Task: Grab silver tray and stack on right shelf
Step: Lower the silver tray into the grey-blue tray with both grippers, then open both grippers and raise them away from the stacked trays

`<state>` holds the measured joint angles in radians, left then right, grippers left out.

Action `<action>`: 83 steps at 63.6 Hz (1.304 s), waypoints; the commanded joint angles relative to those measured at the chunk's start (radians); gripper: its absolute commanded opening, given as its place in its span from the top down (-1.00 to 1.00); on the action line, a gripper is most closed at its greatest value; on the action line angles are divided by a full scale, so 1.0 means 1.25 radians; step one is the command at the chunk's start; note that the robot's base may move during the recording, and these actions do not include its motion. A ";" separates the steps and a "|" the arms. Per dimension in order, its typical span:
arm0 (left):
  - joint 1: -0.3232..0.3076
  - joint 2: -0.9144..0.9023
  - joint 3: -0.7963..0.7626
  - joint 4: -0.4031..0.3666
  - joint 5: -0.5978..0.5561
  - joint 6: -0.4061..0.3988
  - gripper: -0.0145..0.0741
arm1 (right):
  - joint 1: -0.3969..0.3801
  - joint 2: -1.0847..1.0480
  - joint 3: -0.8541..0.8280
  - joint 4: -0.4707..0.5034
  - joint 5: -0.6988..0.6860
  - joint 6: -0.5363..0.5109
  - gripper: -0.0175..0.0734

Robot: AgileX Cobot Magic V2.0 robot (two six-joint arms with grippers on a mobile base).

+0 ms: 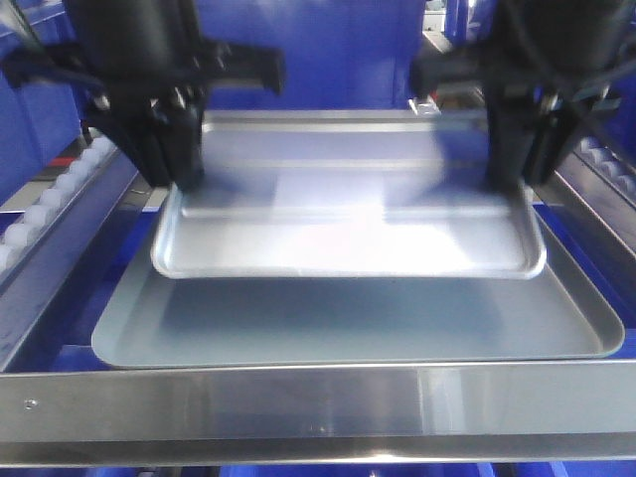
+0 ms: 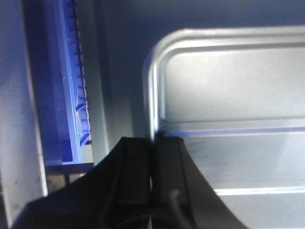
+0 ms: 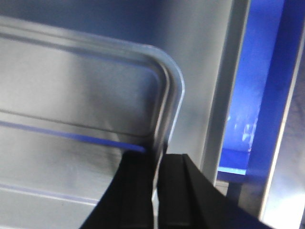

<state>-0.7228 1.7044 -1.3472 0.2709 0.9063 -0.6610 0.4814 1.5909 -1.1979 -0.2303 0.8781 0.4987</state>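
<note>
Two grippers carry the load; findings run from the near edge inward. Nearest, the steel front bar (image 1: 318,402) of the shelf (image 1: 79,258) crosses the full width. Just behind it the grey-blue tray (image 1: 348,328) lies flat on the shelf level. Over its far half is the silver tray (image 1: 348,234), with its near rim raised and a shadow beneath. Whether the far rim touches cannot be told.

The left gripper (image 1: 174,164) is pinched onto the left rim and the right gripper (image 1: 512,164) onto the right rim. Both wrist views show the jaws narrow with the rim between them.

Judgement: this is the placing step, and the stack is not yet seated. The next move calls for a level descent with the rims aligned inside the lower tray, then release.

Clearance: the white rollers (image 1: 40,214) and side rails stand near both arms, leaving little lateral room. Withdrawal looks freest upward.
</note>
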 commanded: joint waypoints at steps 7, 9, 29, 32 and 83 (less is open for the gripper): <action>-0.001 0.015 -0.024 0.034 -0.062 0.030 0.88 | -0.020 0.006 -0.031 -0.025 -0.074 -0.029 0.50; -0.001 0.019 -0.024 0.034 -0.072 0.030 0.88 | -0.020 0.009 -0.031 -0.025 -0.075 -0.029 0.50; 0.047 0.024 -0.024 -0.068 -0.111 0.096 0.69 | -0.020 0.021 -0.031 -0.025 -0.082 -0.029 -0.03; 0.059 0.024 -0.024 -0.106 -0.111 0.118 0.51 | -0.020 0.021 -0.031 -0.025 -0.087 -0.029 -0.23; 0.039 -0.175 0.048 -0.117 -0.030 0.176 0.71 | -0.017 -0.154 0.042 -0.028 -0.091 -0.039 0.49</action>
<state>-0.6618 1.5840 -1.3050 0.1164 0.9261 -0.4466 0.4588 1.4829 -1.1591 -0.2341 0.8079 0.4713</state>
